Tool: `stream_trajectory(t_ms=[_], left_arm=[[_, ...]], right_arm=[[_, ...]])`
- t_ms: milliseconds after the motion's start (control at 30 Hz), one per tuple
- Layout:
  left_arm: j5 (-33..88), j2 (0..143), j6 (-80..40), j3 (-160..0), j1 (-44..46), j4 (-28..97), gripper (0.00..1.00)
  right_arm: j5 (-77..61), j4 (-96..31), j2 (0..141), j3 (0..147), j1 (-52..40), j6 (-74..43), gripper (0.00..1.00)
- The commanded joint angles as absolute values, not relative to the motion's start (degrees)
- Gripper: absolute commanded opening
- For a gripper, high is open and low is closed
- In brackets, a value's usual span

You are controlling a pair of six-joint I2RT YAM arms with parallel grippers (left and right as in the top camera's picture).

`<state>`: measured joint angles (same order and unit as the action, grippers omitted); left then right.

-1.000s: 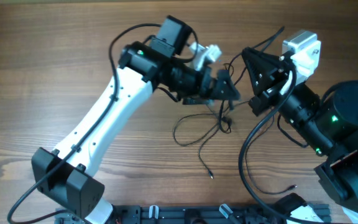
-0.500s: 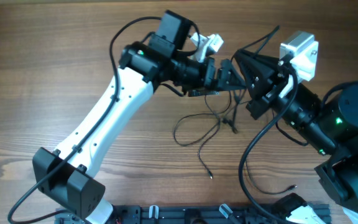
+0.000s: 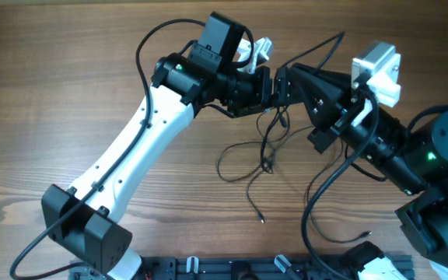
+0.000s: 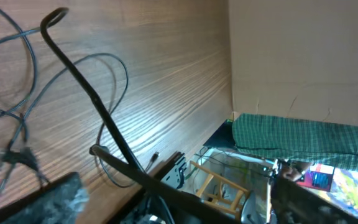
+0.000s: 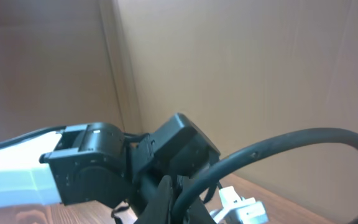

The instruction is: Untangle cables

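Two robot arms meet over a knot of thin black cables (image 3: 264, 159) near the middle of the wooden tabletop (image 3: 68, 70). The cords' loose plug ends trail toward the edge where the arms are mounted. Over the past second the right gripper (image 3: 283, 76) has pushed across toward its partner. Its fingers are pressed together, apparently with a strand caught between them, though the overhead view is too crowded to confirm the pinch. The left gripper (image 3: 267, 92) has shifted over to meet it and its fingers remain spread wide, closed on nothing. The two tools, apart a second ago, now sit just beside each other and overlap when seen from above. The small knot hanging below them has drifted a little toward the left arm's side. From the left wrist, loops of the cables (image 4: 114, 68) are seen lying on the wood grain, with one dark cord running diagonally close to the lens. The right wrist view looks out at the left arm and shows little of the table. The closing-in suggests a second grasp is being lined up so the strands can be drawn apart. The loops below are still crossed, and the untangling appears far from done.
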<state>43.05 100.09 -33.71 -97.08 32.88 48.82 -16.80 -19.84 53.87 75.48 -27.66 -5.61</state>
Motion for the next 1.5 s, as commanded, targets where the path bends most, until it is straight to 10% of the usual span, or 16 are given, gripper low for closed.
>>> stream_trajectory(t_ms=[0,233,700,1467], left_arm=[[42.3,100.6,-33.91,-97.38,33.63,49.06,0.72],[42.13,100.6,-33.26,-97.38,33.61,50.74,0.04],[-1.28,100.6,-31.33,-97.38,26.13,70.41,0.04],[-15.73,100.6,-30.72,-97.38,9.74,79.33,0.04]], right_arm=[[-17.72,-18.02,52.97,75.88,-27.66,-6.44,0.04],[-10.92,-18.83,52.97,75.88,-27.66,-6.42,0.04],[20.95,-23.9,49.8,75.88,-27.66,-5.89,0.04],[72.69,-4.25,46.87,75.88,-27.66,39.03,0.04]])
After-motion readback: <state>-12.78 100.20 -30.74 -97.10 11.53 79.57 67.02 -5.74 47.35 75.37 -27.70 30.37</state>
